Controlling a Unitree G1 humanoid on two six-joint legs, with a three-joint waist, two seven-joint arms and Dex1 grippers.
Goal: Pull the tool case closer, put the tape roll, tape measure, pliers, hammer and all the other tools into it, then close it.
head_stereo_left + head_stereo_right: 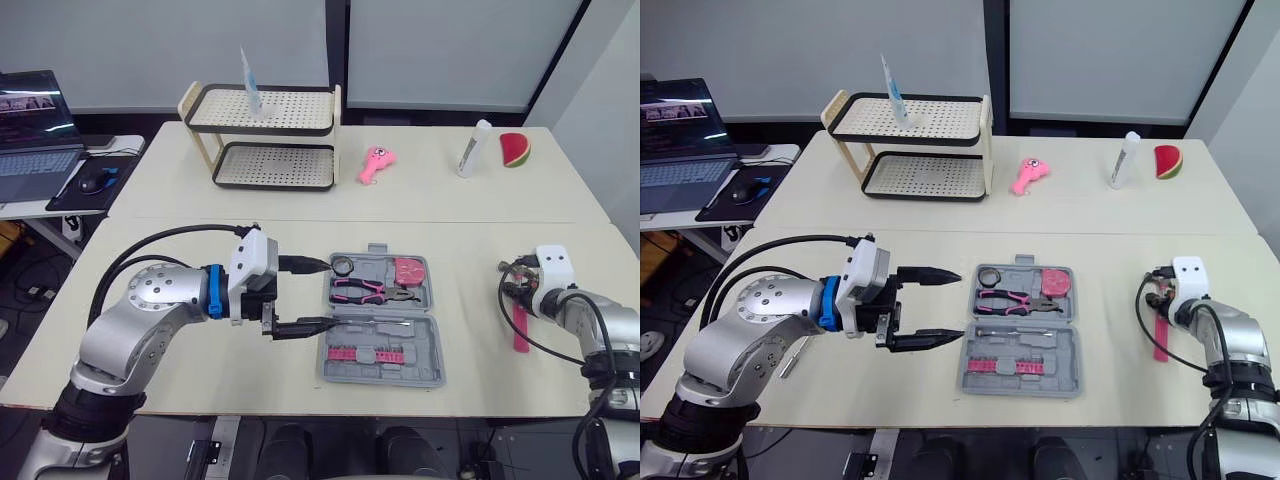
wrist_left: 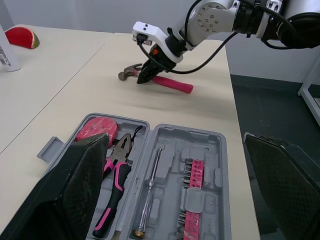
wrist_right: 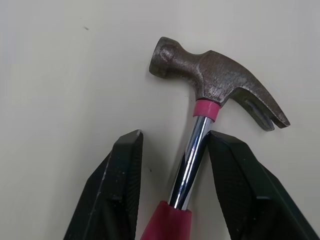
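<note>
Step in hand: hammer [image 3: 210, 75] pickup; it lies on the table [image 1: 470, 240], well right of the open tool case [image 1: 1058, 350]. Fingers of right gripper [image 3: 173, 137] spread astride its shaft; left gripper [image 1: 960, 304] spread, empty. Next: clench, lift across.

**Left arm** [image 1: 140, 312]: rounded silver shell dotted with dark screw holes; blue ring [image 1: 214, 291] at the wrist; white camera block [image 1: 251, 262]; looped black cable [image 1: 150, 243]; left hand [image 1: 333, 292] with two tapered black fingers [image 1: 305, 264]. **Right arm** [image 1: 603, 318]: silver shell; white wrist block [image 1: 553, 266]; black wiring [image 1: 501, 296]; right hand [image 3: 173, 137] black-fingered.

Hammer [image 3: 199, 132] handle cut off at edge
</note>
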